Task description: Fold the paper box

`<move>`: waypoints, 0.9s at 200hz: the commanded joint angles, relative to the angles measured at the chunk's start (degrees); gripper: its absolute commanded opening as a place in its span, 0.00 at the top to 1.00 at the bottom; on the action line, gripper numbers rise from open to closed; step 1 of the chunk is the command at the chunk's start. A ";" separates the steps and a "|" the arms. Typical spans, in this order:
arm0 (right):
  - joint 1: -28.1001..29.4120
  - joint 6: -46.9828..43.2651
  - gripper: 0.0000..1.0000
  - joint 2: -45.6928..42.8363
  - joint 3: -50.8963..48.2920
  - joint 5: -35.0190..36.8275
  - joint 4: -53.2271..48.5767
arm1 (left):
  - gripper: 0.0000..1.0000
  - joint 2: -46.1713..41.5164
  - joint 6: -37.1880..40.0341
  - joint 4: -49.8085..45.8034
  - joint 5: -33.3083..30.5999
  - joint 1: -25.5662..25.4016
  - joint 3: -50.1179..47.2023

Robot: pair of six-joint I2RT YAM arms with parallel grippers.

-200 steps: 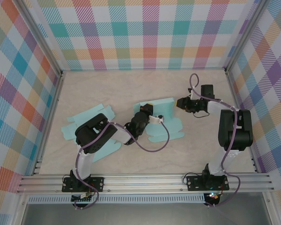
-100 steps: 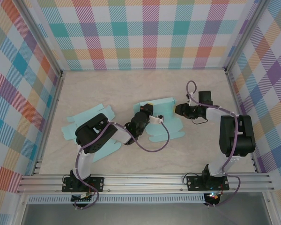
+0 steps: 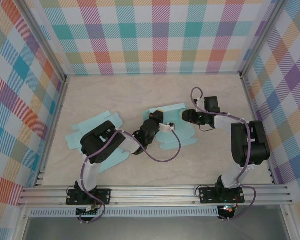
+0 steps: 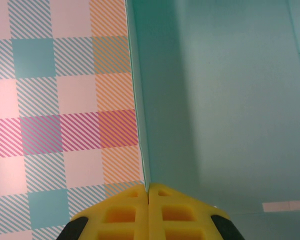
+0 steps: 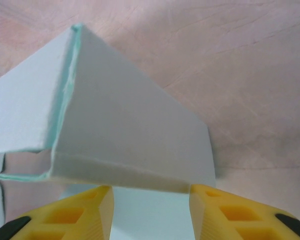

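The teal paper box [image 3: 180, 136] lies partly folded at the table's middle, with one panel raised along its far side. My left gripper [image 3: 158, 114] is shut on the thin edge of that upright panel [image 4: 220, 100]; its yellow fingertips [image 4: 162, 197] pinch the sheet. My right gripper [image 3: 185, 116] is at the box's right end, open. In the right wrist view a folded flap [image 5: 130, 130] rises just ahead of the right gripper [image 5: 150, 192], and its lower edge spans the gap between the fingers.
A second, flat teal box blank [image 3: 87, 131] lies at the left under my left arm's elbow. Plaid walls [image 3: 155, 40] enclose the pale table [image 3: 125, 95] on three sides. Bare tabletop [image 5: 240, 60] stretches behind the flap.
My right gripper has moved left to the box's right end and its jaws have spread wider. The left gripper has stayed shut on the panel.
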 commanded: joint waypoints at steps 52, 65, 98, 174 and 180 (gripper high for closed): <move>5.28 -0.46 0.55 2.92 0.57 13.62 8.48 | 1.00 -0.76 -2.22 -1.43 2.51 -0.19 -0.88; 5.65 -0.65 0.59 3.15 0.57 14.25 9.01 | 1.00 -0.75 -2.28 -1.43 2.70 -0.15 -1.01; 6.31 -1.03 0.65 3.19 -0.37 15.30 10.83 | 1.00 -0.80 -3.35 -1.43 3.03 -0.14 -1.01; 7.59 -1.97 0.74 2.23 -2.55 20.25 12.82 | 1.00 -1.21 -4.85 -2.43 3.63 -0.08 -0.49; 7.55 -1.85 0.75 2.18 -2.68 20.60 12.95 | 1.00 -1.29 -4.85 -2.40 3.63 -0.15 -0.50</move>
